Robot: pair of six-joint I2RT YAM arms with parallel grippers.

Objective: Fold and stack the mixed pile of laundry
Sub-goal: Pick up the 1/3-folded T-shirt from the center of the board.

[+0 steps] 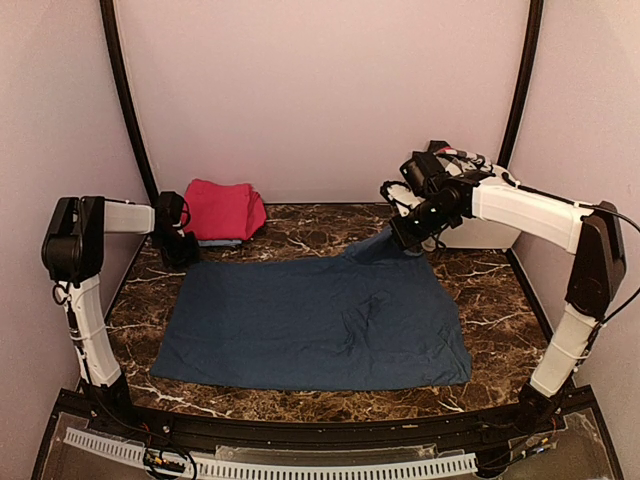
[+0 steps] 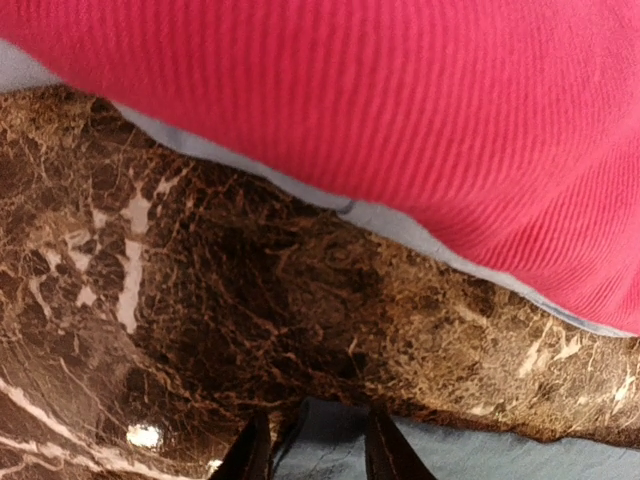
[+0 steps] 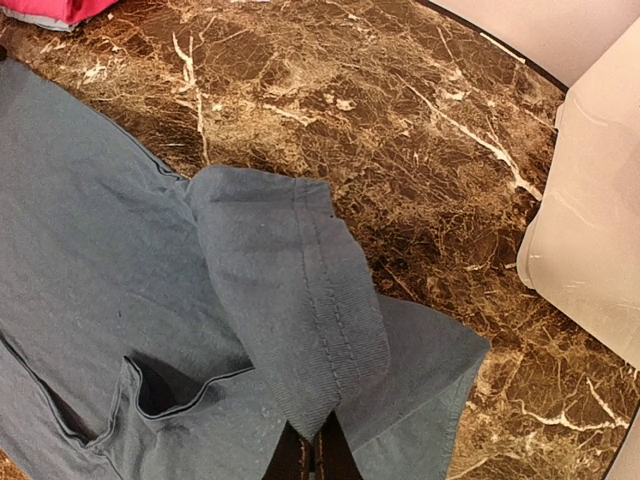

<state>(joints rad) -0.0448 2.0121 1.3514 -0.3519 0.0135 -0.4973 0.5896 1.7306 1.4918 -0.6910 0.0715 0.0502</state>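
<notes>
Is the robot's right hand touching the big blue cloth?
Touching. The right wrist view shows the right hand shut on the hemmed corner of the blue cloth, which runs down between its fingers.

Soft, warm, dimmish light. A glare spot marks the glossy brown marble tabletop (image 2: 143, 436); the near ribbed magenta-pink cloth (image 2: 400, 120) looks perhaps slightly blurred.

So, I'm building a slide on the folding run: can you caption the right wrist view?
Right gripper pinching a hemmed corner of the navy-blue cloth above the marble table, white tub alongside.
</notes>
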